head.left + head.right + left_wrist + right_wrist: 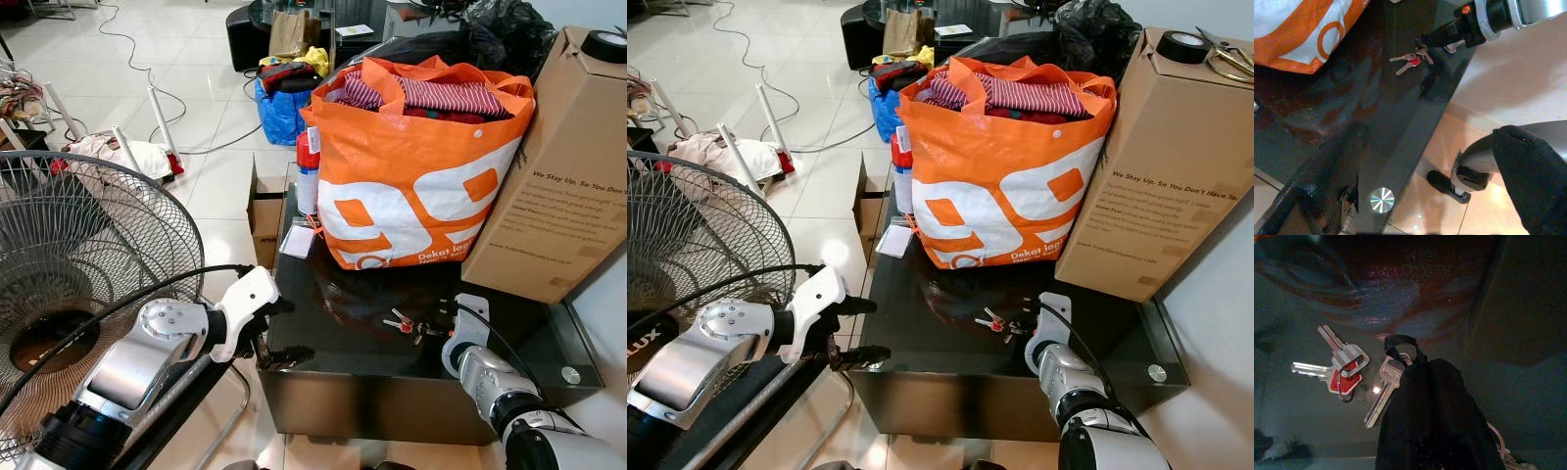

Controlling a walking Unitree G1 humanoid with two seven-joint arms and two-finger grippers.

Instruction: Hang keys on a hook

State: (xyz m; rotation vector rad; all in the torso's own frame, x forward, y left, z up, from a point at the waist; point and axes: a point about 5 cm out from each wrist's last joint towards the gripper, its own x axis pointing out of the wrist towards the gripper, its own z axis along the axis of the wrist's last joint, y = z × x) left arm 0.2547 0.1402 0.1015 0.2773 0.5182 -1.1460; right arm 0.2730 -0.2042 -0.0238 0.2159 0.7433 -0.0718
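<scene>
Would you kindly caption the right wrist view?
Right gripper reaching a bunch of keys lying on the dark glass table.

Right claw [428,331] apparently hovers over keys [404,324] on dark table [333,333] before orange bag [416,162].

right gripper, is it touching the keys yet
Not yet. In the right wrist view the right gripper lies over the keys, its black fingers covering part of the bunch on the table.
</scene>
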